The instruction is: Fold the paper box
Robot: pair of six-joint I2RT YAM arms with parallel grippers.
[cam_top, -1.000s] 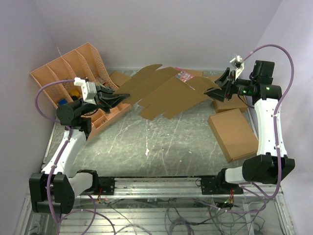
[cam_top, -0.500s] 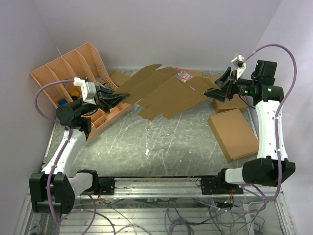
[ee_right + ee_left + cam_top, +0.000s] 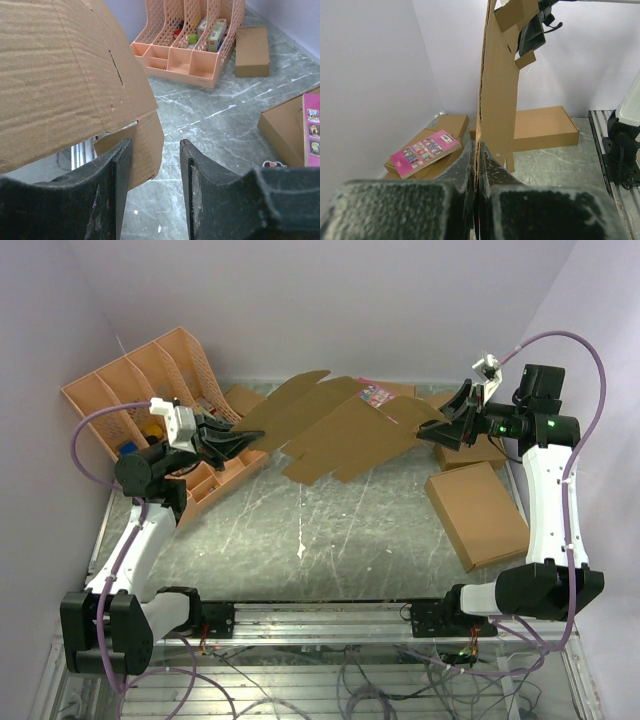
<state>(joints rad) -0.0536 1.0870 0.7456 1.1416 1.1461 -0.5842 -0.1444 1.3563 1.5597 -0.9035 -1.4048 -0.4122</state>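
The paper box (image 3: 335,430) is a flat brown die-cut sheet held in the air across the back of the table. My left gripper (image 3: 243,442) is shut on its left edge; in the left wrist view the sheet (image 3: 497,95) stands edge-on between the closed fingers (image 3: 492,162). My right gripper (image 3: 437,430) is at the sheet's right end with its jaws open. In the right wrist view a flap of the sheet (image 3: 145,145) lies against the left finger (image 3: 120,165), and the right finger stands apart from it.
An orange mesh organiser (image 3: 160,390) stands at the back left. A large flat brown box (image 3: 478,512) lies at the right, another (image 3: 470,452) under my right gripper. A brown box bearing a pink card (image 3: 422,150) and a small brown box (image 3: 243,400) lie at the back.
My right arm has barely moved near the sheet's right end. The left gripper holds still on the sheet.
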